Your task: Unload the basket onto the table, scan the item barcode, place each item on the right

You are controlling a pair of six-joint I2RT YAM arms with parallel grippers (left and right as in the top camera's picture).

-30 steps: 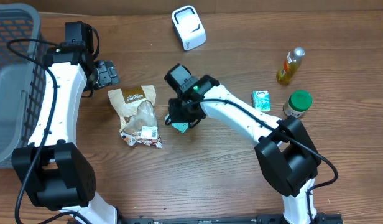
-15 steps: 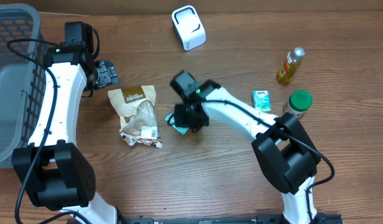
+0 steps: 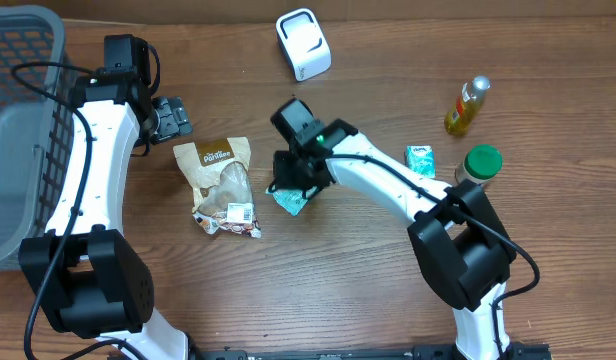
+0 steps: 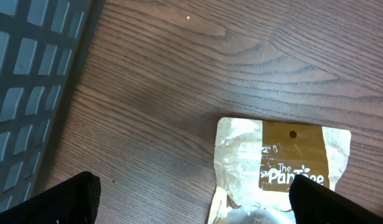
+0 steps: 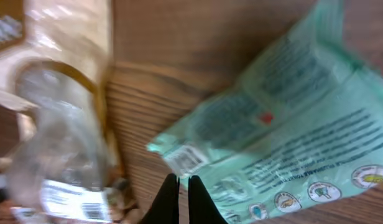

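Packet (image 3: pixel 292 203) mid-bench sits right at my right gripper (image 5: pixel 179 179), jaws together at its edge (can't tell if film's pinched), scanner (image 3: pixel 303 43) straight toward far edge; left gripper (image 3: pixel 171 116) spread wide, farther off.

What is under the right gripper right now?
A green packet, printed side up, next to the snack bag. From overhead the right gripper covers most of it; whether the shut gripper pinches the packet's edge cannot be seen.
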